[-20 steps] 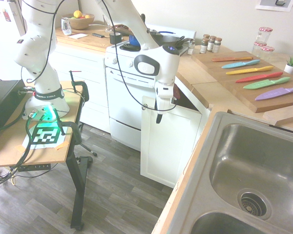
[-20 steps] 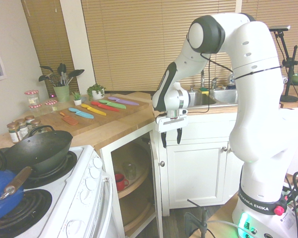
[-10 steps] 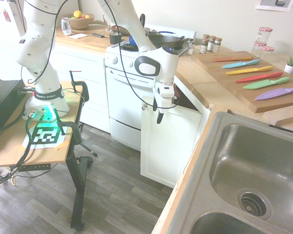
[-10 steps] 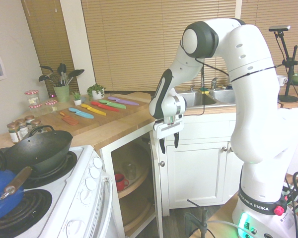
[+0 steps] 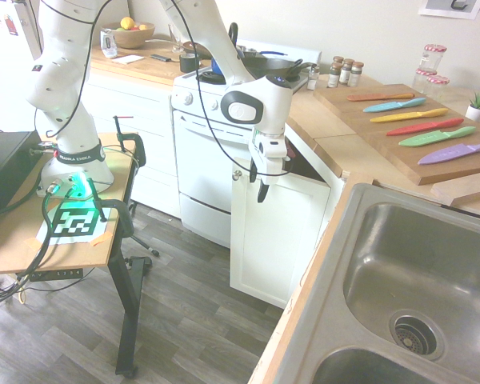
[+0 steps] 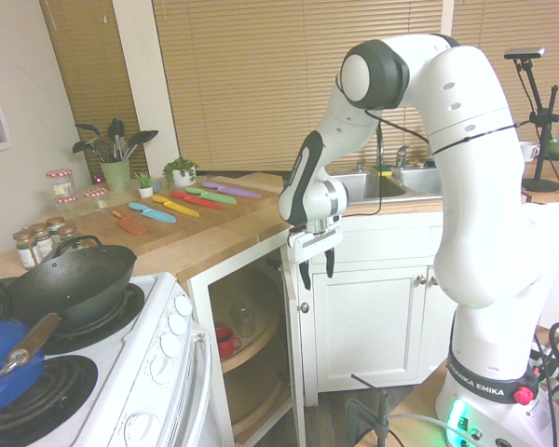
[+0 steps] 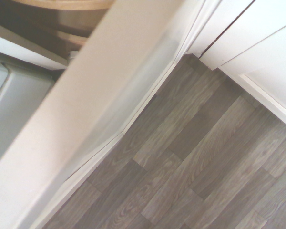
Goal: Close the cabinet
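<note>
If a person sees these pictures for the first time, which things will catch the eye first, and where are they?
First is the big white robot arm, reaching over to the kitchen corner with its open claw pointing down at the top edge of the open cabinet door. Behind that door, a red cup sits on a round shelf. Next is the row of colourful knives on the wooden counter, beside the steel sink.

Both exterior views are bright and evenly lit, with soft, faint shadows. In the first, the white oven front (image 5: 204,172) and pale wall wash toward overexposure, and the stainless steel sink (image 5: 416,288) carries dull glare; straight edges bow near the frame borders. In the second, the closed tan slatted blinds (image 6: 252,84) glow softly. The wrist view is blurred on the near white cabinet door edge (image 7: 81,124); the grey wood-plank floor (image 7: 205,167) is sharper.
</note>
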You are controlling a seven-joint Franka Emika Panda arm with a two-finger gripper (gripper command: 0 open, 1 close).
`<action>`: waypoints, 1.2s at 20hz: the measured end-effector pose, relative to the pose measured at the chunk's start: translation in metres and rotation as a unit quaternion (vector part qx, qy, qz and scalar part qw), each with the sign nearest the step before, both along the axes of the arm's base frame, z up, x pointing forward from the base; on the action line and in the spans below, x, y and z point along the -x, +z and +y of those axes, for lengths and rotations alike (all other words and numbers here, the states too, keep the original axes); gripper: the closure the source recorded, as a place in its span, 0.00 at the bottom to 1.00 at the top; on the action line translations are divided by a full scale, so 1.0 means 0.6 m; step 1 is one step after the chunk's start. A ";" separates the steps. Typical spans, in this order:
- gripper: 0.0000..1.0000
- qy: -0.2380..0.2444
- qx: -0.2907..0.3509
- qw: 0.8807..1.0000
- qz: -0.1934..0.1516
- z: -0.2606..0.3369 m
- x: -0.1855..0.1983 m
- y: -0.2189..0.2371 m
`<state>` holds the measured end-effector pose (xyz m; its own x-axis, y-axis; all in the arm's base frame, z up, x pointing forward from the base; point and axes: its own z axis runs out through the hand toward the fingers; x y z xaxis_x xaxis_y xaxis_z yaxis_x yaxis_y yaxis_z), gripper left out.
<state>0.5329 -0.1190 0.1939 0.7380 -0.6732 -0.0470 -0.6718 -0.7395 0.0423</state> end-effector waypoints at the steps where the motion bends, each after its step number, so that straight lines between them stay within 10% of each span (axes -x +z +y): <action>1: 1.00 0.003 0.001 1.000 0.000 0.002 -0.001 0.000; 24: 1.00 0.062 0.018 0.998 0.009 0.051 -0.009 0.005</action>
